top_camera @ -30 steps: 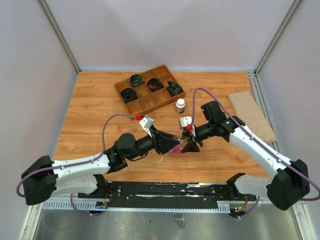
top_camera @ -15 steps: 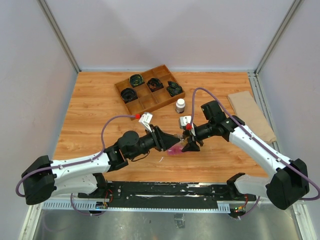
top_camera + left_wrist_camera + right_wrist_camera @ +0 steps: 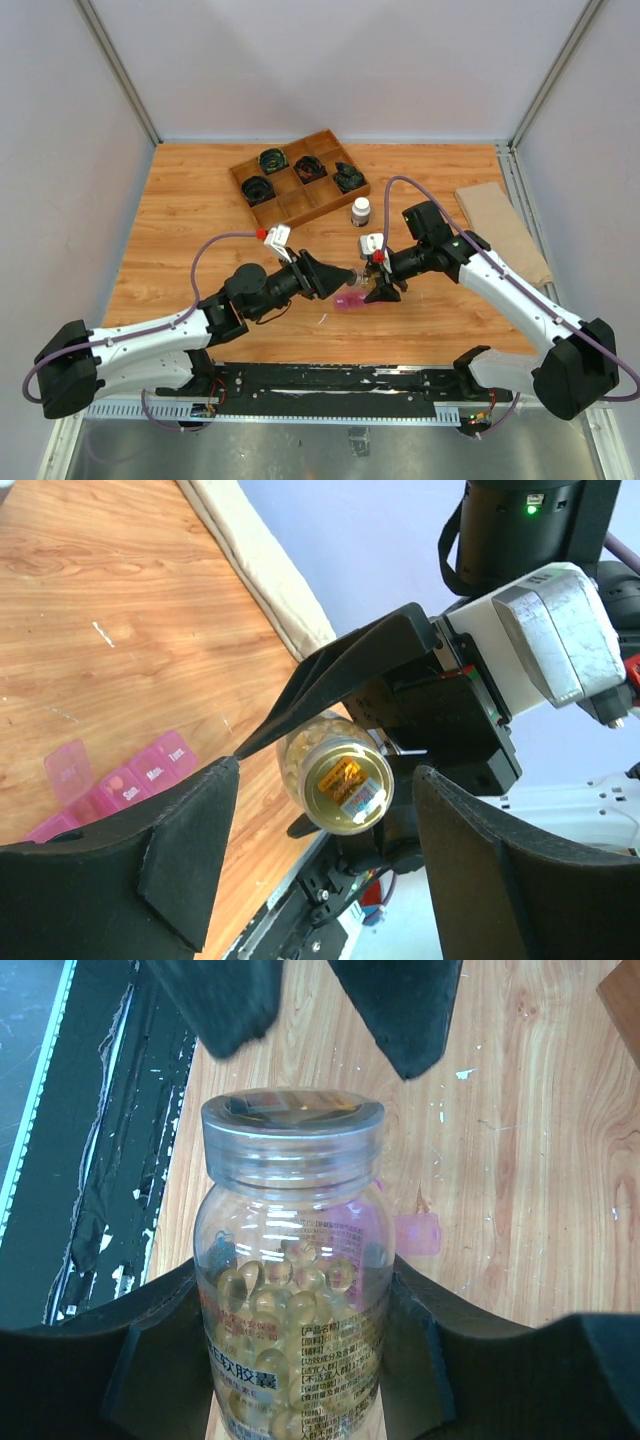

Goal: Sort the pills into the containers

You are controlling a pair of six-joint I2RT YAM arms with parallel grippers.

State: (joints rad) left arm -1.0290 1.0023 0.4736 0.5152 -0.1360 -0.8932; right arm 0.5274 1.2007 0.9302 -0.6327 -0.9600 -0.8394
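Right wrist: right claw (image 3: 295,1360) clamps one capped jar (image 3: 292,1160) of pills (image 3: 300,1305); left claw (image 3: 320,1050) gapes wide

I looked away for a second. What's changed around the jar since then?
The left gripper has opened wide and backed off a little toward its own side, apparently letting go of the cap, which is still on the jar. The right gripper holds the jar as before. The pink pill organizer, wooden tray and white-capped bottle have not moved.
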